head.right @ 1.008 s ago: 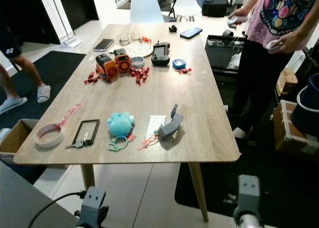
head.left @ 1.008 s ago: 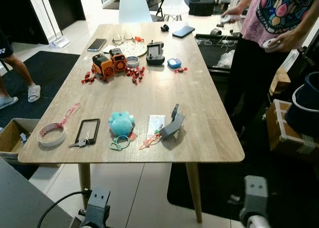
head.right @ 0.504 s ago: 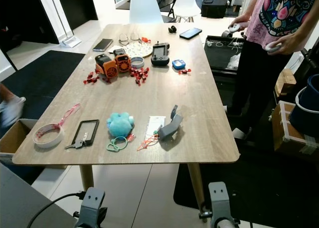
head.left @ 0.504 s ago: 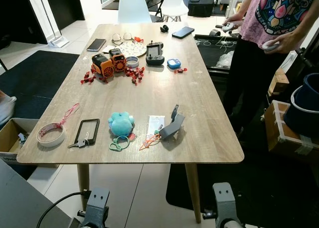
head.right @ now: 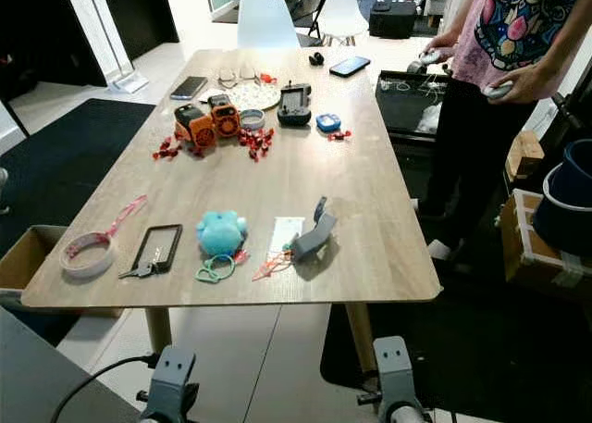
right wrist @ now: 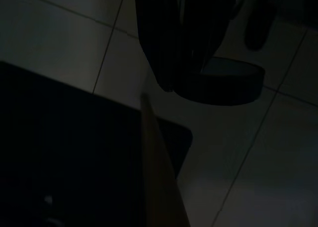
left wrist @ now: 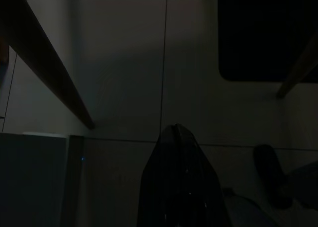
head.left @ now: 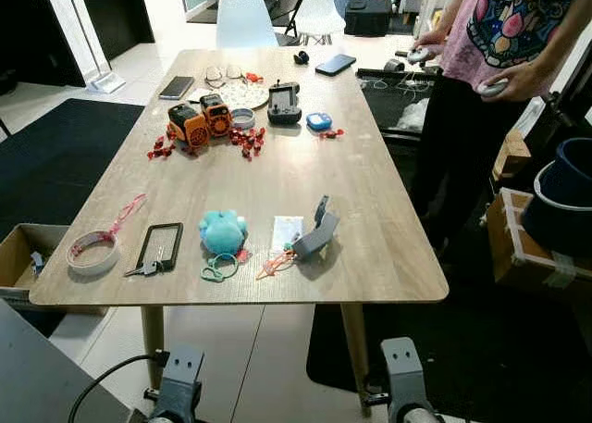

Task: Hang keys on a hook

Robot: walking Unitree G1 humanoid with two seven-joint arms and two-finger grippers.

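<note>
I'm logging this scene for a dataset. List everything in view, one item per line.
Table: one, light wood, centre.
Keys: one bunch, metal, near edge, on the black tray.
Black tray: one, beside the tape roll.
Tape roll: one, whitish, near left corner.
Plush toy: one, teal, near edge.
Grey hook: one, right of the plush toy.
Orange toy robots: two, far half.
Phones: two, dark, far end.
Chairs: two, white, beyond the table.
Cardboard box: one, floor, left.
Person: one, patterned shirt, right side, holding controllers.
Left pincer: black, hanging below the table.
Right pincer: black, hanging below the table.
</note>
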